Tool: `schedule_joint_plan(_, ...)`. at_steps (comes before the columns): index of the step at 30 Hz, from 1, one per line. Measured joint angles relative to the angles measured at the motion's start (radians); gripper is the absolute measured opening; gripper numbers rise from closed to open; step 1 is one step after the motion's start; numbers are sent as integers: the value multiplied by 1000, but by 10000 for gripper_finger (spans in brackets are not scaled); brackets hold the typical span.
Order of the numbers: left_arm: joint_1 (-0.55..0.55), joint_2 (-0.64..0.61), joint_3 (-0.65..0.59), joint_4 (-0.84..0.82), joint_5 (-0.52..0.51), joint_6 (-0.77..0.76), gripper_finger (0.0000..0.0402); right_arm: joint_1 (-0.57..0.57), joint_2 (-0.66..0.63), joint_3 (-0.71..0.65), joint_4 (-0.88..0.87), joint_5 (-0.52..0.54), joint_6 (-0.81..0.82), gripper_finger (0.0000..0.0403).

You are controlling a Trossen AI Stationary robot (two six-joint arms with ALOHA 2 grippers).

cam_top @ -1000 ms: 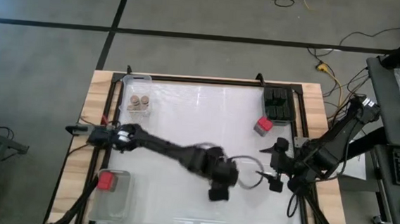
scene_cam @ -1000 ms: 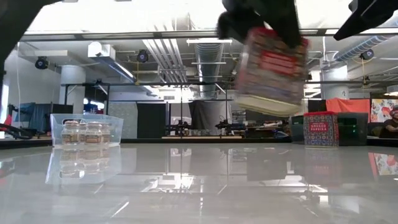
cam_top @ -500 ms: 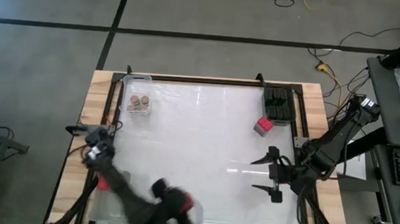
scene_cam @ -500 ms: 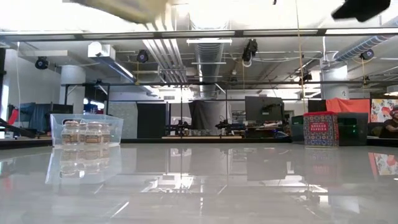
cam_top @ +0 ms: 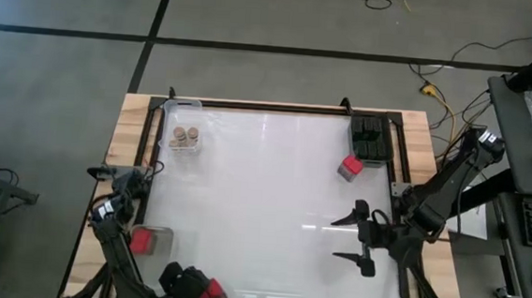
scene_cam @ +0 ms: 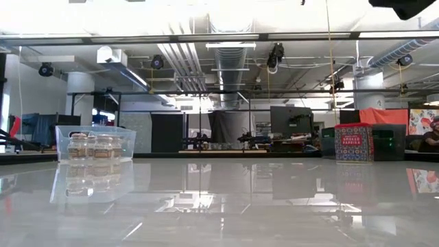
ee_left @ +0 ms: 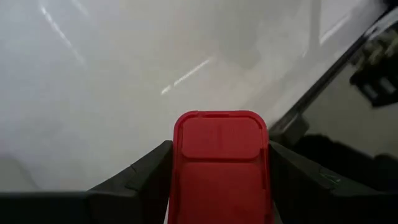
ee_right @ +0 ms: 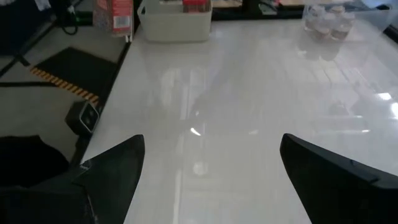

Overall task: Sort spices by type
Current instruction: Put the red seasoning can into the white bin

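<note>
My left gripper (cam_top: 198,292) is at the table's near edge, left of the middle, shut on a red square-topped spice container (ee_left: 220,163). Another red container (cam_top: 142,242) lies in a clear tray (cam_top: 158,264) at the near left. A third (cam_top: 349,166) stands on the table beside the black tray (cam_top: 370,140) of black boxy ones; it also shows in the low view (scene_cam: 354,142). Tan-topped jars (cam_top: 184,138) stand in a clear tray (cam_top: 182,107) at the far left. My right gripper (cam_top: 339,239) is open and empty at the right. My left gripper pinches the red container by two opposite sides (ee_left: 178,171) between its two fingers (ee_left: 144,174), with the red lid (ee_left: 220,134) standing out past the fingertips. The held container shows at the gripper's fingers in the high view.
The tray of jars shows at the left of the low view (scene_cam: 96,145). The wide white tabletop (cam_top: 262,205) lies between the trays. Black frame rails (cam_top: 401,191) run along the table's edges.
My left gripper has swung with the red container from the table's middle toward the near left, ending at the near edge beside the near-left clear tray. The container has left the low view.
</note>
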Motion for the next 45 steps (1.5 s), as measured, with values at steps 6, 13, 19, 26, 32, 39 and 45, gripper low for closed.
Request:
schedule_joint_plan(6,13,-45,-1,1,112,37,208,14,96,0,7,0,25,364)
schedule_joint_plan(13,25,-248,-167,2,31,166,208,16,174,-1,-17,-43,56,364)
schedule_joint_plan(19,-11,-488,-551,-2,243,-64,208,15,217,-1,-35,-45,88,364)
schedule_joint_plan(26,-132,-640,-773,-2,397,-474,208,15,257,-1,-35,-44,130,364)
schedule_joint_plan(32,-146,-583,-838,114,503,-530,208,10,265,-1,-35,24,114,364)
schedule_joint_plan(39,-117,-464,-813,24,503,-529,208,-36,250,-1,-17,65,108,364)
schedule_joint_plan(45,-92,-407,-816,9,500,-532,208,-39,260,-1,-19,52,148,364)
